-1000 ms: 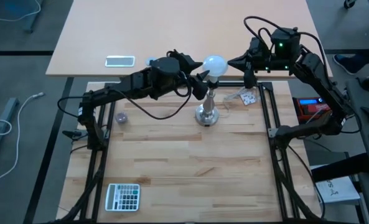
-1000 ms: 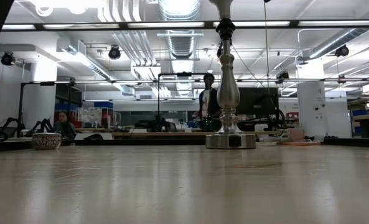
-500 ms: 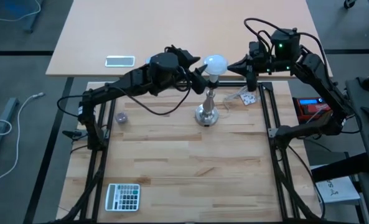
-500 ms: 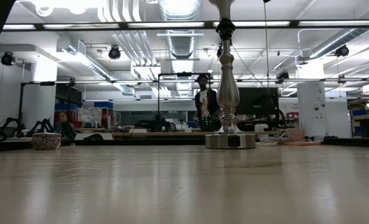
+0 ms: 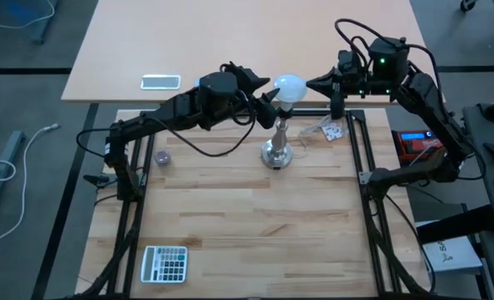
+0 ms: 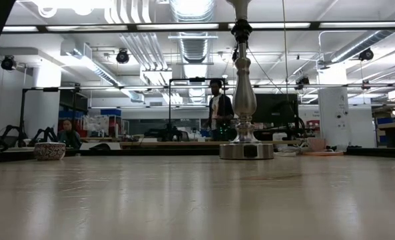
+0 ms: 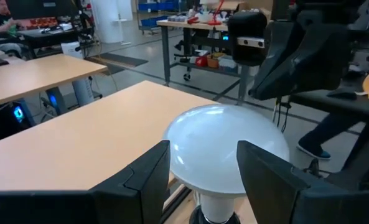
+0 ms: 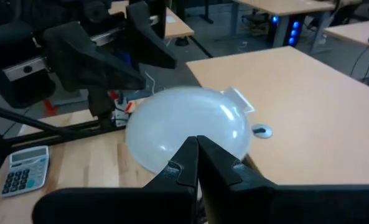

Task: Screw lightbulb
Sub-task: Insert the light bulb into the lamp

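Since a second ago my left gripper (image 5: pixel 267 98) has barely shifted, its fingers (image 7: pixel 140 177) still spread either side of the lightbulb (image 5: pixel 286 87), which sits atop the silver stand (image 5: pixel 277 152). My right gripper (image 5: pixel 313 85) waits beside the globe, fingers pressed together.

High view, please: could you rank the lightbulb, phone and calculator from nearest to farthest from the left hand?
From the left hand:
1. Lightbulb, right at the fingers, atop the stand.
2. Phone, on the far table.
3. Calculator, near-left corner.
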Tool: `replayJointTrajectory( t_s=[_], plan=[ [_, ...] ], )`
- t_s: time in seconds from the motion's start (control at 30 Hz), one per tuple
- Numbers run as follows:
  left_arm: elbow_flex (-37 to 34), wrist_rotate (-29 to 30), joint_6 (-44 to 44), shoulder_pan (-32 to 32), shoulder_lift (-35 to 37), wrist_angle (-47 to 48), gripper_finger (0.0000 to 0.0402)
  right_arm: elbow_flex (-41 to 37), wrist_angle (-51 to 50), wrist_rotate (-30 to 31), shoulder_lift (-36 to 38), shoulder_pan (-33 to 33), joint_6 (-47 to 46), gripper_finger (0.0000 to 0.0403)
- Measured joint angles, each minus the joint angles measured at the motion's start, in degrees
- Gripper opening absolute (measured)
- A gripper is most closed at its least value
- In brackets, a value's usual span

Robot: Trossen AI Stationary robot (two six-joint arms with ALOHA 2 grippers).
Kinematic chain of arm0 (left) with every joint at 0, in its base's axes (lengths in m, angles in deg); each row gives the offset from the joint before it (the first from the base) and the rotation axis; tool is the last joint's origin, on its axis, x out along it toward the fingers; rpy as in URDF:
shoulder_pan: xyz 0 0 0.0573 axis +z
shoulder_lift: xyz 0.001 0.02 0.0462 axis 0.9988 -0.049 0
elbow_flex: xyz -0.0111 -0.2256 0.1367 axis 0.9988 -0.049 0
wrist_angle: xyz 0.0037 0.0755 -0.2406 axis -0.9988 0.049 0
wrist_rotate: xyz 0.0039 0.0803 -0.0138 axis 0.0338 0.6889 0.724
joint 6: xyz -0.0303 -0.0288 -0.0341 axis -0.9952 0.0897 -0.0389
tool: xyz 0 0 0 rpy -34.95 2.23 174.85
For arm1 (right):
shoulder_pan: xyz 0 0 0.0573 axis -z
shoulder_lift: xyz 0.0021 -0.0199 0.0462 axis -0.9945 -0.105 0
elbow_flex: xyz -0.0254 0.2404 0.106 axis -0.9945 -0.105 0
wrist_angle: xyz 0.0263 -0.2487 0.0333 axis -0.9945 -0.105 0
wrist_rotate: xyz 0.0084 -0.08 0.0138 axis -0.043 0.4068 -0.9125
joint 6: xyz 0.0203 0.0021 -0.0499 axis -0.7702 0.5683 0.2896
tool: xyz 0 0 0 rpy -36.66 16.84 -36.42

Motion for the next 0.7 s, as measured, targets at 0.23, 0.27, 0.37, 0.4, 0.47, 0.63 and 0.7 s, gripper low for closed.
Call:
replayJointTrajectory(
  t_s=[0.23,0.27,0.37,0.4,0.47,0.63,0.7],
  plan=[
    [0.07,-0.03,-0.68,-2.07,0.07,-1.37,0.0178,0.12,0.14,-0.05,-2.01,0.0,1.01,0.0],
    [0.09,-0.05,-0.96,-2.42,0.07,-1.04,0.0178,0.14,-0.1,-0.05,-2.05,0.0,1.01,0.0],
    [0.09,-0.12,-1.48,-3.06,0.07,0.78,0.0178,0.18,-0.05,-0.14,-2.12,-0.02,1.02,0.0],
    [0.07,-0.05,-1.51,-3.04,0.07,1.11,0.0178,0.18,-0.13,-0.23,-2.09,-0.02,1.0,0.0],
    [0.07,0.11,-1.5,-2.96,0.07,1.6,0.0176,0.18,-0.45,-0.25,-1.94,0.0,0.7,0.0],
    [0.04,0.12,-1.4,-1.63,0.07,1.63,0.0158,0.16,-0.67,-1.39,-1.83,-0.13,-0.16,0.0],
    [0.04,0.15,-1.34,-1.11,0.07,1.76,0.0151,0.16,-0.81,-2.35,-1.83,-0.31,-0.6,0.0]
  ],
)
